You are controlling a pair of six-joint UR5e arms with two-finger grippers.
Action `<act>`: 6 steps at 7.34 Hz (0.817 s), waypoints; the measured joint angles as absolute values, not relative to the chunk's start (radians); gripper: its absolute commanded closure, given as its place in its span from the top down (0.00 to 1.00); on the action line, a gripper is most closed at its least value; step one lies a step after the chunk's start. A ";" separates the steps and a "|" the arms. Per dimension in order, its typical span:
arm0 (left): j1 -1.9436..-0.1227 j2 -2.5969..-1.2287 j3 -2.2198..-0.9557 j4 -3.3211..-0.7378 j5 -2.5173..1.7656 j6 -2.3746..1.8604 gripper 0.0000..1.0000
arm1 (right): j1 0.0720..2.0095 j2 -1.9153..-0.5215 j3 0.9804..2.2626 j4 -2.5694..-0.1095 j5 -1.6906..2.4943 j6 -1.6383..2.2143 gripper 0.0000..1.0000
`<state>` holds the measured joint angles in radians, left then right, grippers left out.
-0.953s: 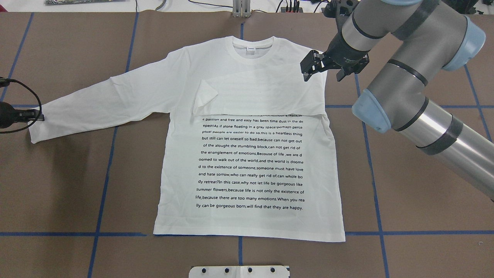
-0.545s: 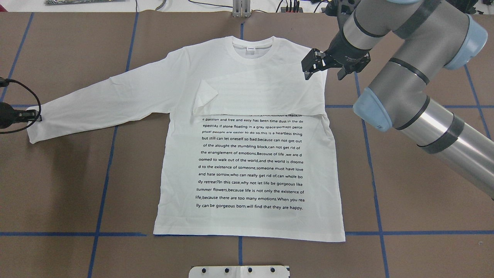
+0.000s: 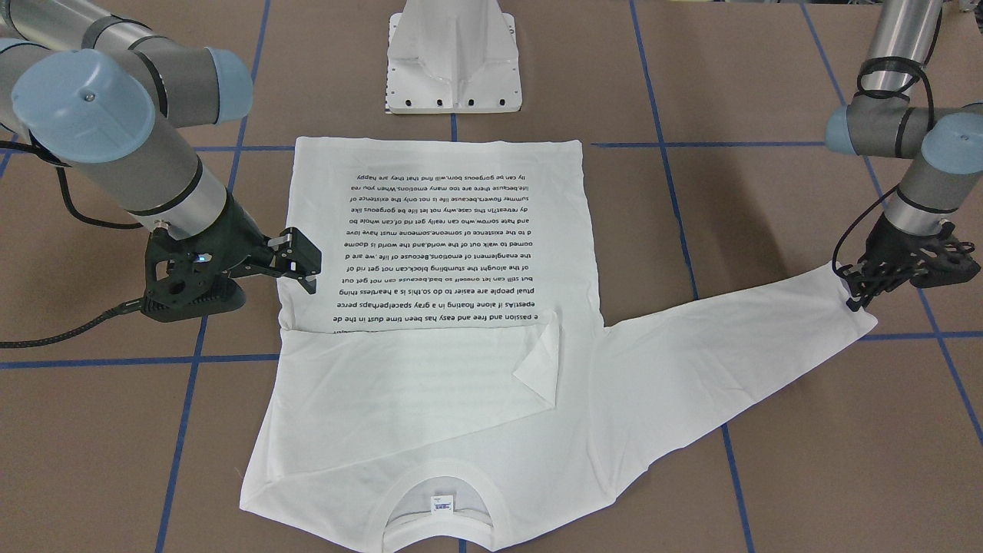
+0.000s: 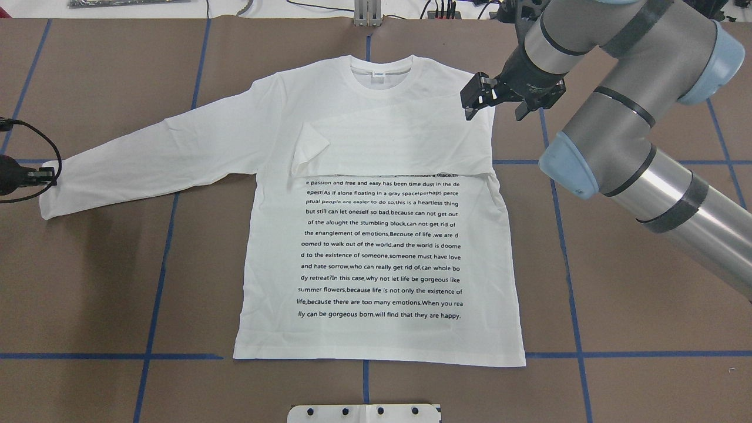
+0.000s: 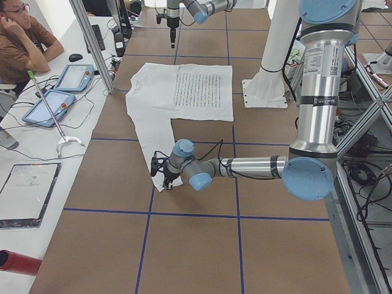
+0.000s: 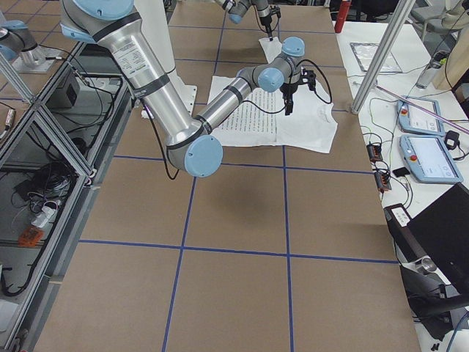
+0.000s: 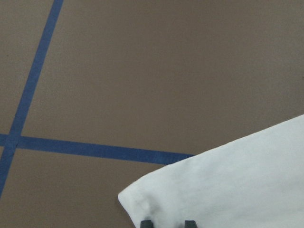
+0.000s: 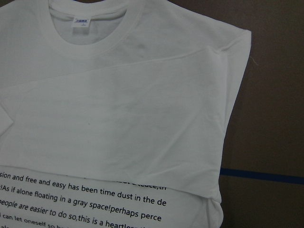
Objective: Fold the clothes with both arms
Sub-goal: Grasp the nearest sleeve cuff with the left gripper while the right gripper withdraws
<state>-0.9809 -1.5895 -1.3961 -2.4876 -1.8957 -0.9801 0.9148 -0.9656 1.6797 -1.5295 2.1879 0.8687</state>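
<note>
Roughly speaking, the fold is in its early stage. The T-shirt (image 4: 376,247) lies flat, print up, in the middle of the table (image 4: 617,294), collar toward the top of the overhead view. One folded sleeve (image 4: 399,138) is already laid across the chest, its end turned up just left of centre. The outstretched sleeve (image 4: 164,150) runs off to the left edge of that frame. There the left gripper (image 4: 44,176) sits on the cuff; in its wrist view the fingertips (image 7: 147,223) stand close together on the cloth, still closing on the sleeve end. The right gripper (image 4: 493,113) hovers over the shoulder at upper right, fingers spread wide and empty. Left to do, by my reading: bring the second sleeve across, then fold the body itself.
</note>
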 measured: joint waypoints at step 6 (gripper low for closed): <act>-0.978 -1.832 -1.732 -1.884 -1.985 -0.990 0.00 | 0.978 -1.116 1.745 -1.526 2.220 0.761 1.00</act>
<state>-0.9784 -1.8318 -1.7317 -1.8845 -1.9851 -0.9896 0.9781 -1.1161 1.7452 -1.5260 2.2197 0.7611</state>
